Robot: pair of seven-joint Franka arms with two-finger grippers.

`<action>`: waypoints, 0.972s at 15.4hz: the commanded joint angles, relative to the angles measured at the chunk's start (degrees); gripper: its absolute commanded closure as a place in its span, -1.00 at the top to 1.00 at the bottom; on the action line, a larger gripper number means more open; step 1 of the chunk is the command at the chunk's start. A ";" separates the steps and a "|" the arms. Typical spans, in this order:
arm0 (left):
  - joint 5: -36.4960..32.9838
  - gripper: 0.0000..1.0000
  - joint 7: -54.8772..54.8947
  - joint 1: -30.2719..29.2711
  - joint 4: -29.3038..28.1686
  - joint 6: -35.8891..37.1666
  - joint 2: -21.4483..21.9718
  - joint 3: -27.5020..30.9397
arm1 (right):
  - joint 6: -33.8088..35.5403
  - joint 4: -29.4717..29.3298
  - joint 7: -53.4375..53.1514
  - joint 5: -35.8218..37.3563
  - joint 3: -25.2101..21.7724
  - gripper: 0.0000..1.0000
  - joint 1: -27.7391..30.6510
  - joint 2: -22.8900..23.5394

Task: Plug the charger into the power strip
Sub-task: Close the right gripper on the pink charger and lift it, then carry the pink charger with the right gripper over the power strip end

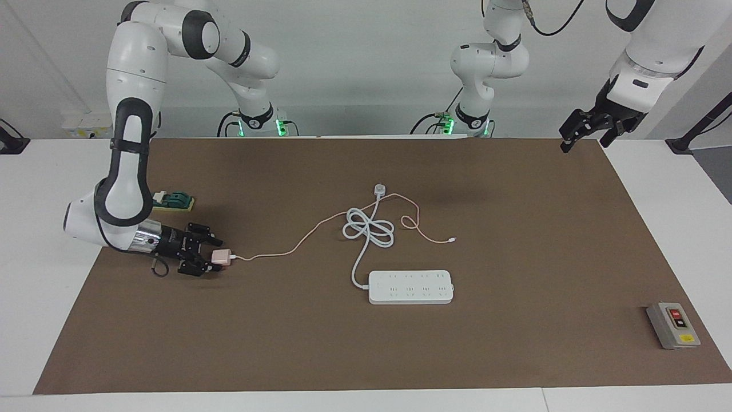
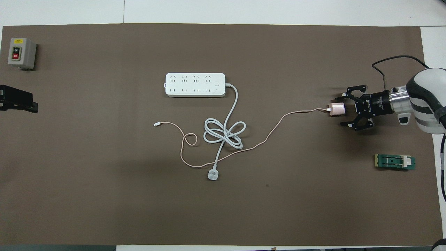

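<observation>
Right gripper (image 1: 213,258) fingers straddle the charger (image 1: 222,258); can't tell if it's pinched. Left gripper (image 1: 583,130) waits, spread. Power strip (image 1: 410,286) unplugged; carry and insertion remain.

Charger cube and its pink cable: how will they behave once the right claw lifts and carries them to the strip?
The charger is a small cube, so it probably lifts easily but may twist between the right claw fingertips. Its thin pink cable looks floppy; it will likely trail and drag. It runs close by the power strip's coiled white cord, so it could snag there.

"ON" and "OFF" — on the grey switch box (image 2: 20,53) buttons
</observation>
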State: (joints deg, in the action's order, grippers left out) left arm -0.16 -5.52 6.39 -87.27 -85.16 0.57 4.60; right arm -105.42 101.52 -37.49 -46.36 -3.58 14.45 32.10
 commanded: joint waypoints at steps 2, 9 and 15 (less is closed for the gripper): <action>-0.28 1.00 -0.28 -0.33 -0.10 -0.71 0.22 -0.12 | -3.03 -0.97 1.36 -1.54 0.24 -1.00 -0.21 2.00; -0.28 1.00 -0.45 -0.24 -0.10 -0.62 0.22 -0.12 | 3.46 -7.64 -8.02 0.83 0.24 -1.00 -3.02 -0.63; -0.11 1.00 -0.37 0.20 -0.01 -0.45 0.22 -0.20 | 10.50 -16.44 -22.88 -0.05 1.29 -1.00 -8.11 -2.66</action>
State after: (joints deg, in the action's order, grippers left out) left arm -0.15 -5.54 6.40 -87.27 -85.25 0.57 4.50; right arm -96.56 88.12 -56.26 -46.86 -2.94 7.36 29.41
